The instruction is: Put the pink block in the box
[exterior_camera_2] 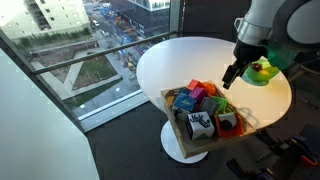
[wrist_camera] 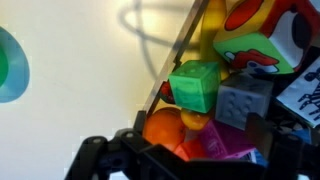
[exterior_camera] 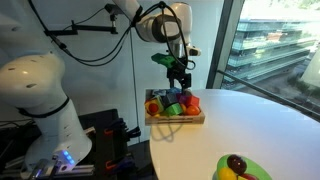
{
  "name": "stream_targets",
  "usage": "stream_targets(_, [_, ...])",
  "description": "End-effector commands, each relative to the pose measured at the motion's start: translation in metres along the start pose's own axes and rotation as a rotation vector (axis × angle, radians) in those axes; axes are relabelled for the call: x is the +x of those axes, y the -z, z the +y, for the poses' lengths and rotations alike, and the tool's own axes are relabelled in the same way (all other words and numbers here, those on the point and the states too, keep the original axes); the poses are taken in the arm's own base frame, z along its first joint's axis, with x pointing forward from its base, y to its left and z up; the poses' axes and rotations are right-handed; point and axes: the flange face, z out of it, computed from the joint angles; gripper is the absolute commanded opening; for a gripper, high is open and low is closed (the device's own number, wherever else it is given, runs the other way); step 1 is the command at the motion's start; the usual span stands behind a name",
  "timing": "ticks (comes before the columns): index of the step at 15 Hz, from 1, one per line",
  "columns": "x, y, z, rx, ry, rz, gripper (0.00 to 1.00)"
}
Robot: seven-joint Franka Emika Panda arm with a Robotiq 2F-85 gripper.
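The light-wood box (exterior_camera: 176, 121) stands on the round white table and is full of colored blocks; it also shows in an exterior view (exterior_camera_2: 173, 112) and in the wrist view (wrist_camera: 176, 55). The pink block (wrist_camera: 226, 138) lies inside the box among a green block (wrist_camera: 195, 85), a grey block and an orange piece. My gripper (wrist_camera: 200, 138) hangs just above the box contents with its fingers spread either side of the pink block, not touching it. It shows over the box in one exterior view and beside it in the other.
A round lime-green dish (exterior_camera: 243, 168) holding toy pieces stands elsewhere on the table, close behind the gripper in an exterior view (exterior_camera_2: 262, 72). The table edge drops off near the box. Windows line the room beyond the table.
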Motion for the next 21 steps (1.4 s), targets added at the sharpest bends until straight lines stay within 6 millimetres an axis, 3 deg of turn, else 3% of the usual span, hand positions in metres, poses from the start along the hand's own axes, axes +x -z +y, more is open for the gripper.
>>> stream_targets(1, [-0.010, 0.022, 0.022, 0.030, 0.023, -0.046, 1.00])
stream_targets(8, [-0.032, 0.059, 0.049, 0.121, 0.062, -0.118, 1.00])
stream_targets(15, [-0.044, 0.096, 0.072, 0.132, 0.042, -0.049, 1.00])
stream_targets(19, [-0.048, 0.106, 0.077, 0.130, 0.027, -0.015, 1.00])
stream_targets(21, [-0.046, 0.099, 0.072, 0.122, 0.027, -0.033, 1.00])
